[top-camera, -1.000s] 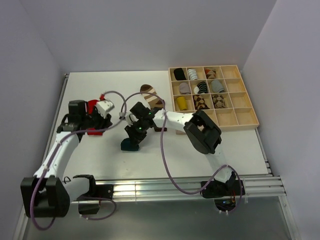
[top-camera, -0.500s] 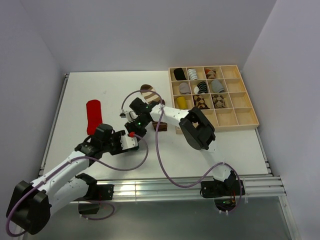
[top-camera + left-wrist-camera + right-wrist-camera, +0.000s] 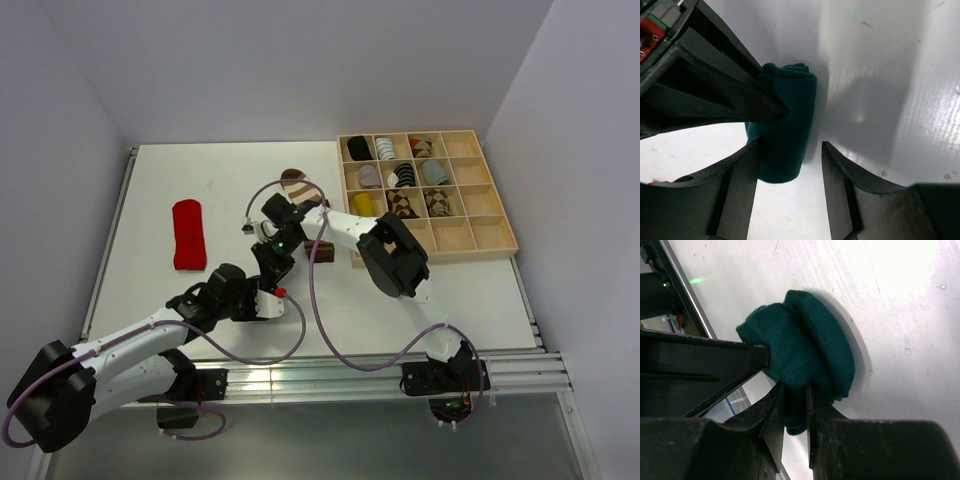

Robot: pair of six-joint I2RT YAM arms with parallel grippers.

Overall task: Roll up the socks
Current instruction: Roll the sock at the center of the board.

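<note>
Teal sock (image 3: pixel 810 347): soft knit, rolled bundle

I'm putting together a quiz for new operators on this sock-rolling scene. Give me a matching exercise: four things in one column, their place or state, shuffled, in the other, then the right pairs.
Things
1. red sock
2. teal sock
3. left pincer
4. wooden tray

Place or state
A. open, straddling the teal sock
B. at the right of the table, with bundles in its compartments
C. flat and alone at the table's left
D. a fold pinched in the right pincer

Pairs: 1-C, 2-D, 3-A, 4-B
</note>
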